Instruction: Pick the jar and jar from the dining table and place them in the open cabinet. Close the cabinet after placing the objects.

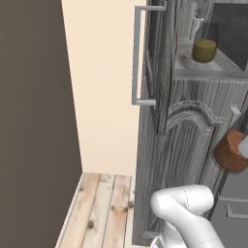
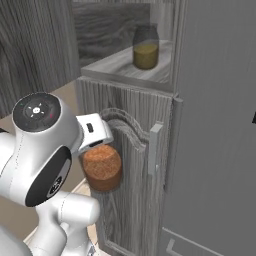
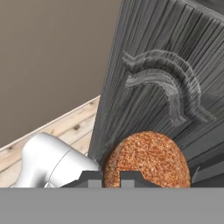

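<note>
My gripper (image 3: 111,178) is shut on the jar with reddish-brown filling (image 3: 146,159), which hangs in front of the cabinet's lower arched door (image 2: 125,150). That jar also appears at the right edge of the left base view (image 1: 232,151) and under my hand in the right base view (image 2: 102,167). The olive-yellow jar (image 1: 204,50) (image 2: 146,49) stands upright on the shelf (image 1: 208,65) of the open upper cabinet (image 1: 160,121). Its door is swung out to the left, with a silver bar handle (image 1: 137,53). The dining table is out of view.
A beige wall and a dark brown wall meet on the left, above a light wooden floor (image 1: 101,208). A short silver handle (image 2: 155,147) sits on the lower door. Grey fronts (image 1: 232,208) lie to the right of the cabinet.
</note>
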You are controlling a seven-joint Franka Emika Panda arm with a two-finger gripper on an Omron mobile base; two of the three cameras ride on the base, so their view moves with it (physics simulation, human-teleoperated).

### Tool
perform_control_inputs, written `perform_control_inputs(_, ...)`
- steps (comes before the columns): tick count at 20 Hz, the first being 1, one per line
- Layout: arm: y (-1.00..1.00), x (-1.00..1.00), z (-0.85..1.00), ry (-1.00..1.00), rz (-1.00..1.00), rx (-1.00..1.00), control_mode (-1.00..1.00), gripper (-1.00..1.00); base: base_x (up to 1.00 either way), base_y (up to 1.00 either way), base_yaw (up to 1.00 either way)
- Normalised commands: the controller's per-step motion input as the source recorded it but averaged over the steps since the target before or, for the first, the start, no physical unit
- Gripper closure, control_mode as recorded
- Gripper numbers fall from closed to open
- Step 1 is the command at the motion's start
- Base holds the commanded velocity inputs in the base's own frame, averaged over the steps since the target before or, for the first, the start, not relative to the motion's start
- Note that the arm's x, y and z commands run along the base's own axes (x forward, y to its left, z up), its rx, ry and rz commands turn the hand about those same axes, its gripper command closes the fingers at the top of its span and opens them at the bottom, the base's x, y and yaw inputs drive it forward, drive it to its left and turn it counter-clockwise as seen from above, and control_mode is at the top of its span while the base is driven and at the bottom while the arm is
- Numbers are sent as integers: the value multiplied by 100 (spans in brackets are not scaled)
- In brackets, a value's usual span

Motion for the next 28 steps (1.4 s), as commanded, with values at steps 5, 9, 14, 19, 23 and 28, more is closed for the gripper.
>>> perform_control_inputs(5, 0, 0, 0, 0, 0, 0, 100, 100, 8, 8, 0)
perform_control_inputs(9, 0, 0, 0, 0, 0, 0, 100, 100, 19, 22, 0)
perform_control_inputs(14, 0, 0, 0, 0, 0, 0, 100, 100, 15, 5, 0)
perform_control_inputs(19, 0, 3, 0, 0, 0, 0, -100, 100, 2, 0, 0)
perform_control_inputs(23, 0, 1, 0, 1, 0, 0, -100, 100, 0, 0, 0)
perform_control_inputs(28, 0, 0, 0, 4, 0, 0, -100, 100, 0, 0, 0)
